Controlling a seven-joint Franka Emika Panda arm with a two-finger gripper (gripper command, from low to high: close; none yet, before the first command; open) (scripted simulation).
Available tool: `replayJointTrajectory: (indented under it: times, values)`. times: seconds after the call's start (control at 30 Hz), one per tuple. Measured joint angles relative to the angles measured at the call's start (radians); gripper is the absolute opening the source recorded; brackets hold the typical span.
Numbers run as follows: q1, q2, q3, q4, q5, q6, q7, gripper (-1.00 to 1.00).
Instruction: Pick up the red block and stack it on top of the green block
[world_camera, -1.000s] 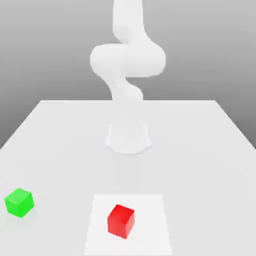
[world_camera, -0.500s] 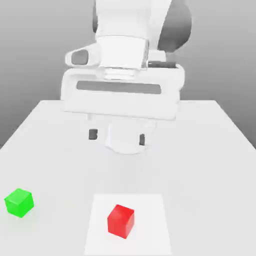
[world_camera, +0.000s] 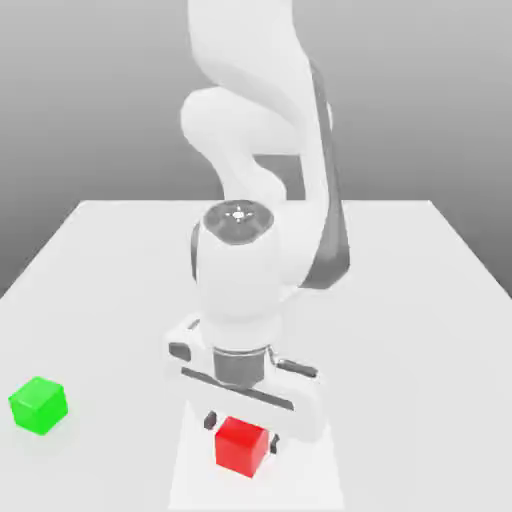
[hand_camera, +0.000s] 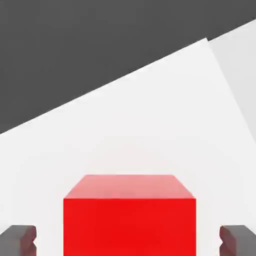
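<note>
Exterior view: the arm is bent low over the near part of the white desk (world_camera: 420, 300), its wrist pointing straight down, and the gripper (world_camera: 241, 430) sits right over the red block (world_camera: 241, 447). One dark fingertip (world_camera: 210, 420) shows at the block's 9 o'clock and the other at its 3 o'clock, so the cube lies between the jaws, not off to one side. The block rests on a paler square patch (world_camera: 315, 470) of the desk. The green block (world_camera: 38, 405) stands well apart, at about 9 o'clock from the red one, near the exterior view's left edge, with nothing on it.

Hand view: the red block (hand_camera: 129, 220) sits centred between the two dark pads (hand_camera: 19, 240), one on each flank. A sliver of pale surface separates each pad from the cube's side face, so the jaws are apart and bracketing the block, not clamped on it.

Being a cube, the block has no long axis to favour; its flat sides face the pads squarely. My reading is that the next move needs only an inward squeeze, then a lift and a carry toward 9 o'clock.
</note>
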Motion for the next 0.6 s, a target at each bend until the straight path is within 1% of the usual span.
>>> replayJointTrajectory:
  times: [0.17, 0.37, 0.6]
  values:
    - [-0.001, 0.001, 0.001, 0.000, -0.002, 0.001, 0.002, -1.00]
    - [-0.022, -0.184, 0.017, -0.026, 0.039, -0.157, -0.025, -1.00]
    - [-0.239, -0.216, -0.142, 0.028, 0.071, -0.244, 0.038, -1.00]
